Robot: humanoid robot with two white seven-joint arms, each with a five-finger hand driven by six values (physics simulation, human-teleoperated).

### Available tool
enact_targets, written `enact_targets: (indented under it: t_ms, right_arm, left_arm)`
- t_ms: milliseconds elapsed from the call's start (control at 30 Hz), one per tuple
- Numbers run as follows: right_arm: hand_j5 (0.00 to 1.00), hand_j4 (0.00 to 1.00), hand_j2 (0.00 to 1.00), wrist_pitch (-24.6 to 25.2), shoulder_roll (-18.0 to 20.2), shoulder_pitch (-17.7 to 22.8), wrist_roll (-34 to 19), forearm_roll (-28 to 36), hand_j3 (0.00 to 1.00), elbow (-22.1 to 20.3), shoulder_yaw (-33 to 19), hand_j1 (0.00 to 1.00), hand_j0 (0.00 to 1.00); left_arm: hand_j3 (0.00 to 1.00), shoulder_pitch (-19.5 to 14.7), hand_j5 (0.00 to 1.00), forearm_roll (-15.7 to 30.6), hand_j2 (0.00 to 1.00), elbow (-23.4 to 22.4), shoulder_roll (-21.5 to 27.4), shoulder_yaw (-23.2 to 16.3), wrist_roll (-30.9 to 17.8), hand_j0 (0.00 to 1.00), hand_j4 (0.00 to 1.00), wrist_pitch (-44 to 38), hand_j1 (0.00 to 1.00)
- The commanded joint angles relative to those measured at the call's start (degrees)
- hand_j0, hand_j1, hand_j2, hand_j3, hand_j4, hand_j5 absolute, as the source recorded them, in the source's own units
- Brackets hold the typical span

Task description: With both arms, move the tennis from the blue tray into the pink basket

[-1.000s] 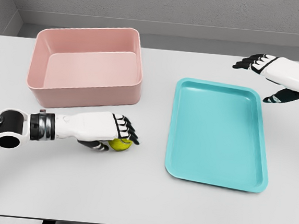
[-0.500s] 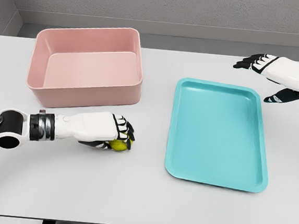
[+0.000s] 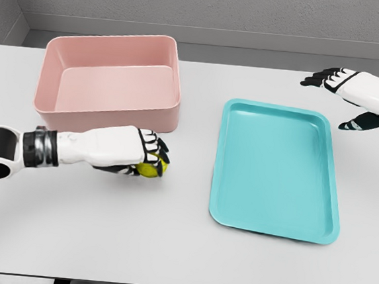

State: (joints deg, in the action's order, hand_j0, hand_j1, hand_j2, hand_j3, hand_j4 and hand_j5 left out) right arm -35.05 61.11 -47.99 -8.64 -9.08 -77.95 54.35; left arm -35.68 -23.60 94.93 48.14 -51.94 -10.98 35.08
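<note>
A yellow-green tennis ball (image 3: 150, 170) is held in my left hand (image 3: 147, 157), whose fingers are curled around it just above the white table, in front of the pink basket (image 3: 106, 111). The basket stands at the back left and holds nothing. The blue tray (image 3: 277, 169) lies right of the middle, with nothing on it. My right hand (image 3: 343, 95) hovers open beyond the tray's far right corner, fingers spread and pointing left.
The white table (image 3: 180, 247) ends at a front edge near the bottom of the picture. A grey wall runs behind the table's far edge.
My left hand has closed on the ball and lifted it slightly up and to the left, toward the basket. The right hand has drifted a little to the right.
</note>
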Motion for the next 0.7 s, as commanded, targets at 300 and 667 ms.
enact_targets:
  t_ms: [300, 667]
  right_arm:
    - [1.00, 1.00, 1.00, 0.05, 0.06, 0.00, 0.03, 0.37, 1.00, -0.01, -0.12, 1.00, 1.00]
    - [1.00, 1.00, 1.00, 0.05, 0.06, 0.00, 0.03, 0.37, 1.00, -0.01, -0.12, 1.00, 1.00]
  left_arm:
    - [0.56, -1.05, 0.56, 3.21, 0.56, 0.26, 2.31, 3.07, 0.08, 0.56, 0.56, -0.08, 0.56]
    - [0.56, -4.04, 0.56, 5.14, 0.56, 0.08, 3.27, 3.42, 0.08, 0.56, 0.56, -0.08, 0.56]
